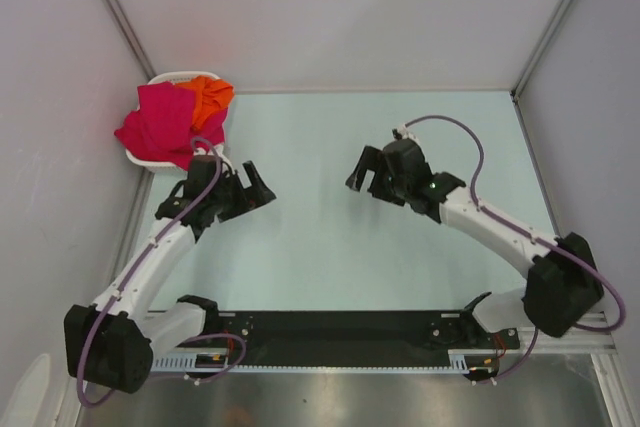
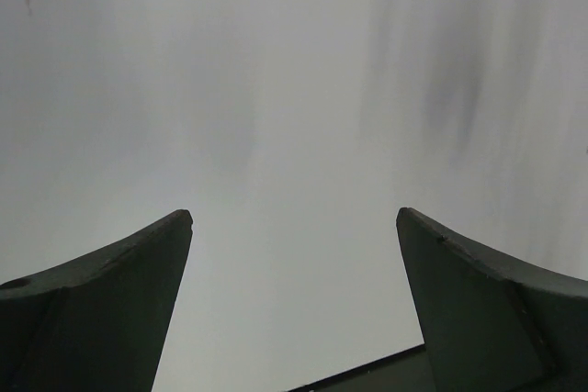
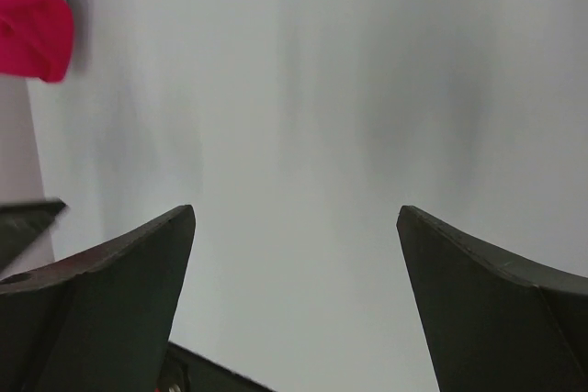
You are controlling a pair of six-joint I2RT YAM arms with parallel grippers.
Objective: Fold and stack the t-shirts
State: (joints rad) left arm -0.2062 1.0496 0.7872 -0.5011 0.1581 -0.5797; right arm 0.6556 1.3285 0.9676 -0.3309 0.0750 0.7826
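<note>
Currently: pale green table [image 1: 330,237]. White basket [image 1: 172,77] at its far-left corner, heaped with crumpled crimson-pink t-shirts [image 1: 158,125] and an orange t-shirt [image 1: 211,97]. My left pincer [image 2: 294,213], near the basket, spread wide, holding nothing. My right pincer [image 3: 296,208], mid-table, equally wide, empty.

No writing, label, brand mark or number can be read in any of the three views
</note>
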